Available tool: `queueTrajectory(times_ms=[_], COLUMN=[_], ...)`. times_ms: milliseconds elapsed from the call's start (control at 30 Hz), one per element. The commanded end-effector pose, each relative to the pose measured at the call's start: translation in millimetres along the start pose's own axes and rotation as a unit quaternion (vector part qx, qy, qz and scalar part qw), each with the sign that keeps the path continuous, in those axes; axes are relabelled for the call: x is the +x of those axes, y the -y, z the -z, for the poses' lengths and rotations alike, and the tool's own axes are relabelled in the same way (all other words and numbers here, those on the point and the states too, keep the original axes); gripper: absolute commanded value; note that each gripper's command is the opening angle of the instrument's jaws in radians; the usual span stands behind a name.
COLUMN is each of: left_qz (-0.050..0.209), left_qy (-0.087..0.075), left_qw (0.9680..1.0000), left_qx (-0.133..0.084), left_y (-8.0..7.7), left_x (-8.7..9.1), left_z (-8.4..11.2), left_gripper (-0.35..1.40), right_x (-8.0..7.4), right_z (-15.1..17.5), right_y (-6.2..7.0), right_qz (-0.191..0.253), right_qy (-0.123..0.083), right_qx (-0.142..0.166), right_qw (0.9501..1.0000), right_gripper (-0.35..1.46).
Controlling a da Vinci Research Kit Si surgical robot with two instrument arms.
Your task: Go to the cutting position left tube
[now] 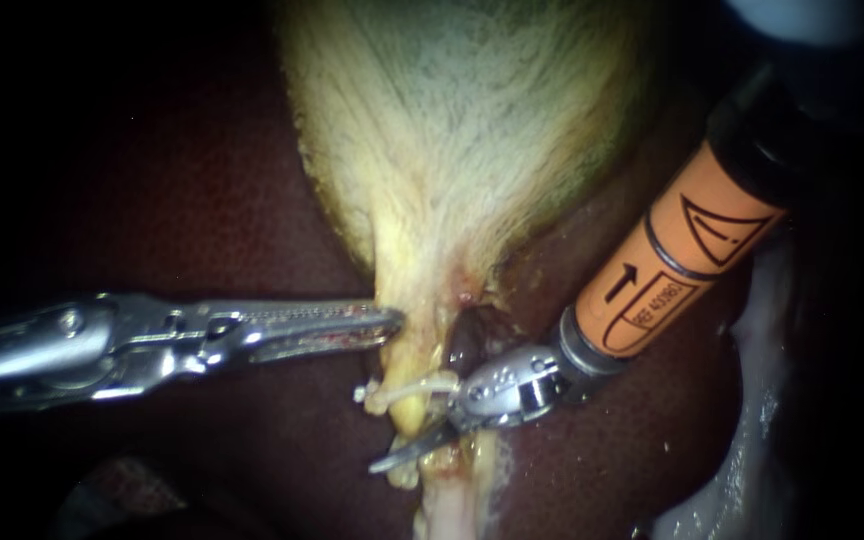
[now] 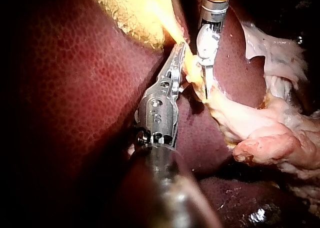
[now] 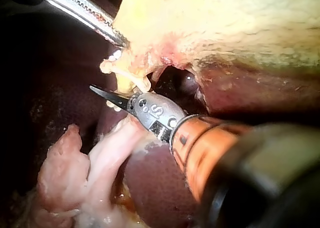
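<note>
Close view of one pale yellow gallbladder lying on dark red liver and narrowing downward to a neck. Our left instrument comes in level from the left, its jaws clamped on the edge of that neck. Our right instrument, on an orange shaft from the upper right, ends in blades that appear to lie together as one dark point, holding nothing.

The task's thing — a yellow tube running down from the neck — sits just below the left instrument's tip. The blades lie across its front, lower down. A thin pale strand crosses the tube between the two instruments; we cannot tell whether it is a clip. A dark hollow lies just right of the tube.

Risks, as we judge them:
- The blade point reaches past the tube, so a further push could prick the liver.
- Opening the blades too high could catch the pale strand or the gallbladder's neck instead of the tube alone.
- A hard pull by the left instrument could tear the neck.
- A slipped hold would let the tube slacken and slide off the blades.

Count: two instruments, one gallbladder, one liver, one pale strand, one dark hollow, and one tube we can make out — no second tube shows clearly.
</note>
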Motion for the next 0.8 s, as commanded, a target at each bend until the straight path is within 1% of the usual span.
queueTrajectory(times_ms=[33, 300, 800], left_qz=[0.0, 0.0, 0.0], left_qy=[0.0, 0.0, 0.0], left_qw=[1.0, 1.0, 1.0], left_qx=[0.0, 0.0, 0.0], left_y=[0.0, 0.0, -0.1], left_x=[0.1, 0.1, 0.1], left_z=[-0.1, -0.2, -0.3], left_gripper=[-0.05, -0.05, -0.05], right_x=[0.0, 0.3, 0.1], right_z=[0.0, -0.6, -0.5], right_y=[0.0, -0.2, -0.3], right_qz=[0.0, -0.003, -0.008], right_qy=[0.0, -0.006, -0.007], right_qx=[0.0, 0.005, 0.007], right_qw=[1.0, 1.0, 0.9999], right_gripper=[1.42, 1.42, 1.42])
